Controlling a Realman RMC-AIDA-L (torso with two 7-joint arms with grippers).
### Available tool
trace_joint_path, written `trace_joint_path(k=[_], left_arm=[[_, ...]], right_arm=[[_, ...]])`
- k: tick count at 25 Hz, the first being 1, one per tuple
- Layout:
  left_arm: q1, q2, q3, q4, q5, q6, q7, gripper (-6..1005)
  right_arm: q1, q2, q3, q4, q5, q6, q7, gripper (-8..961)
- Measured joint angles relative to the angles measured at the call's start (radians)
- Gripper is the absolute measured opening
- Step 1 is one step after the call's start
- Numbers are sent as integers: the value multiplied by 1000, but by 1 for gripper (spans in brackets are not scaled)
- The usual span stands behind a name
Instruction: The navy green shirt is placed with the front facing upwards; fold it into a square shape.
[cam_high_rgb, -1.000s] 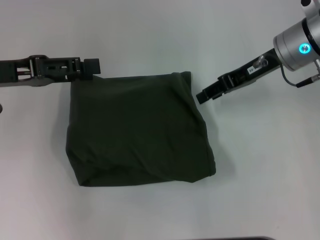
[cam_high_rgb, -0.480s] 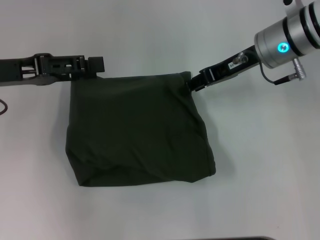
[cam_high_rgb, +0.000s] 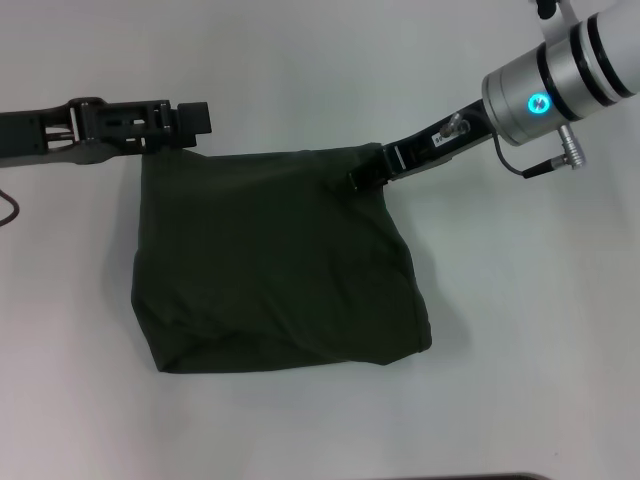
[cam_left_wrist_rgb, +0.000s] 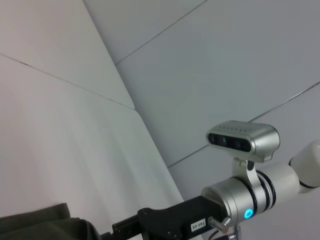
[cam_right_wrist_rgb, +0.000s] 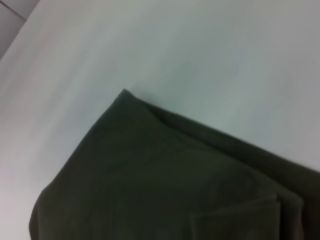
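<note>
The navy green shirt (cam_high_rgb: 275, 270) lies folded into a rough square on the white table, with its plain green side up and no lettering showing. My left gripper (cam_high_rgb: 195, 118) lies flat just beyond the shirt's far left corner. My right gripper (cam_high_rgb: 362, 180) reaches in from the right, and its tip rests over the shirt's far right corner. The right wrist view looks down on a folded corner of the shirt (cam_right_wrist_rgb: 165, 190) with layered edges. In the left wrist view a strip of the shirt (cam_left_wrist_rgb: 40, 222) shows, with the right arm's silver wrist (cam_left_wrist_rgb: 250, 192) behind it.
White table (cam_high_rgb: 520, 330) surrounds the shirt on all sides. A dark edge shows at the table's near side (cam_high_rgb: 480, 477). A thin cable (cam_high_rgb: 8, 210) loops by the left arm.
My right gripper has swung left and away from me, from beside the shirt onto its far right corner. The left gripper has shifted slightly farther away. The shirt has kept its shape.
</note>
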Motion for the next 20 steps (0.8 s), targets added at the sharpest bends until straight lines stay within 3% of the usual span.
trace_joint_path(k=[10, 14, 20], left_arm=[[0, -11, 0, 0, -2, -6, 0, 642], [0, -14, 0, 0, -3, -10, 0, 642], [-1, -14, 0, -1, -3, -13, 0, 643]], right_arm=[[-8, -26, 2, -9, -6, -60, 59, 535], [-9, -23, -2, 11, -9, -38, 64, 535], [-9, -3, 1, 26, -7, 2, 64, 535]])
